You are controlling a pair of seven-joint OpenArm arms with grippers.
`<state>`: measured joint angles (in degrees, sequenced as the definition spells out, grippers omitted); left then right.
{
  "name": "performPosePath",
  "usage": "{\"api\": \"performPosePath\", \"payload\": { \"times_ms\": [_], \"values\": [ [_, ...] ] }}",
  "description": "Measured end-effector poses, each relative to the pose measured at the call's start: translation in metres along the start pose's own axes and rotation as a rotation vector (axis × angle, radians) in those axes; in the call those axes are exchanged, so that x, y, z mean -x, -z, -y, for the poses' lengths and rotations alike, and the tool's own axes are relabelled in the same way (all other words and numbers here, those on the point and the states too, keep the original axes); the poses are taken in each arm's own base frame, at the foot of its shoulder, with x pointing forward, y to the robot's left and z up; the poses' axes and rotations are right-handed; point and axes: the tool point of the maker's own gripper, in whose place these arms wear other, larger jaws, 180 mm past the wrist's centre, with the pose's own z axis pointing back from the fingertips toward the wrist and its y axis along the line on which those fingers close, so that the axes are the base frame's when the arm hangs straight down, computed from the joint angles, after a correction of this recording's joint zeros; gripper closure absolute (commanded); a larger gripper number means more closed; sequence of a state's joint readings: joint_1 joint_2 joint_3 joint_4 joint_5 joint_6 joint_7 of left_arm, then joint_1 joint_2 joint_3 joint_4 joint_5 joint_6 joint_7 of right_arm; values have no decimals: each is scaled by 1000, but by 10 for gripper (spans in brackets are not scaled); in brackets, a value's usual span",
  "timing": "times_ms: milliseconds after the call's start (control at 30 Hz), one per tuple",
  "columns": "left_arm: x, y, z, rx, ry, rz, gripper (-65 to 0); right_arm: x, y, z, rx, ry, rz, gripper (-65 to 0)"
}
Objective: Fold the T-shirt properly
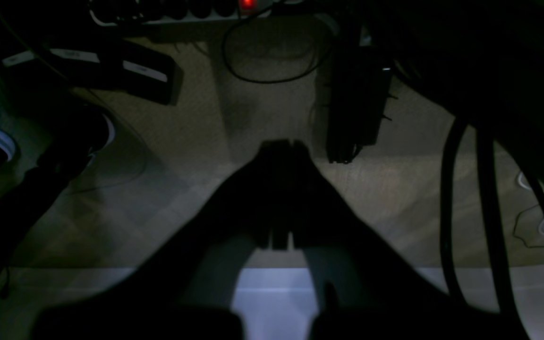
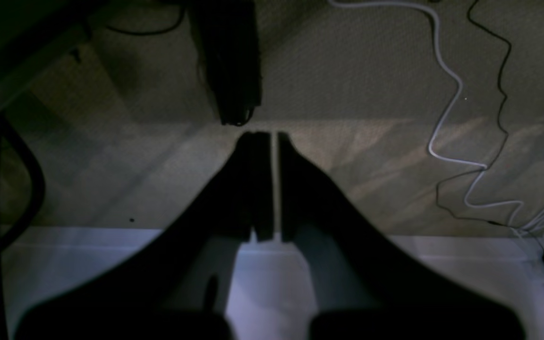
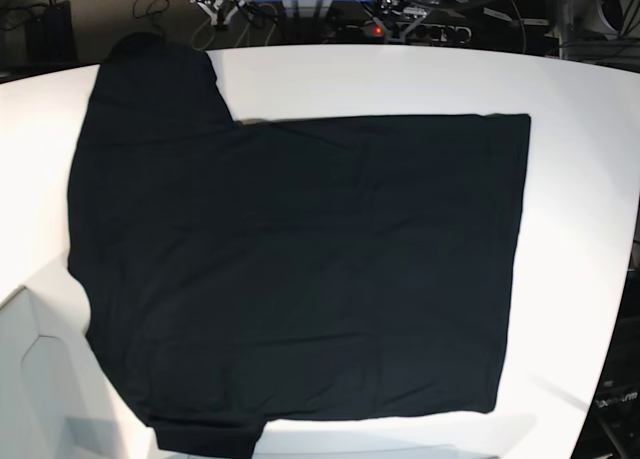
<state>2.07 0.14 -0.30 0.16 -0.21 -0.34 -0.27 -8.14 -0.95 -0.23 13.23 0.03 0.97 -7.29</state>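
Note:
The black T-shirt (image 3: 300, 269) lies spread flat on the white table (image 3: 580, 99), plain side up, with its sleeves at the left and its hem at the right. No print or tag shows. Both grippers are at the top edge of the base view. In the left wrist view my left gripper (image 1: 282, 144) is shut and empty, reaching past the table's edge over the floor. In the right wrist view my right gripper (image 2: 274, 137) is shut and empty with a hairline gap, also out over the floor. The shirt shows in neither wrist view.
A power strip with a red light (image 1: 248, 4), black boxes (image 1: 111, 71) and cables lie on the carpet below the left gripper. A white cable (image 2: 446, 80) and a dark post (image 2: 232, 61) are below the right gripper. Equipment (image 3: 400, 9) stands behind the table.

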Motion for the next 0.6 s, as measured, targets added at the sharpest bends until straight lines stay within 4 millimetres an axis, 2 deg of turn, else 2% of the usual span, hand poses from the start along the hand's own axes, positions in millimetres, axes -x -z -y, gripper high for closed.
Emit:
{"api": "performPosePath", "payload": {
  "times_ms": [500,600],
  "values": [
    [0,0,-2,-2,-1,2,0,0,0,0,0,0,0,0],
    [-11,-1,0,-1,2,59,0,0,0,0,0,0,2,0]
  ]
}}
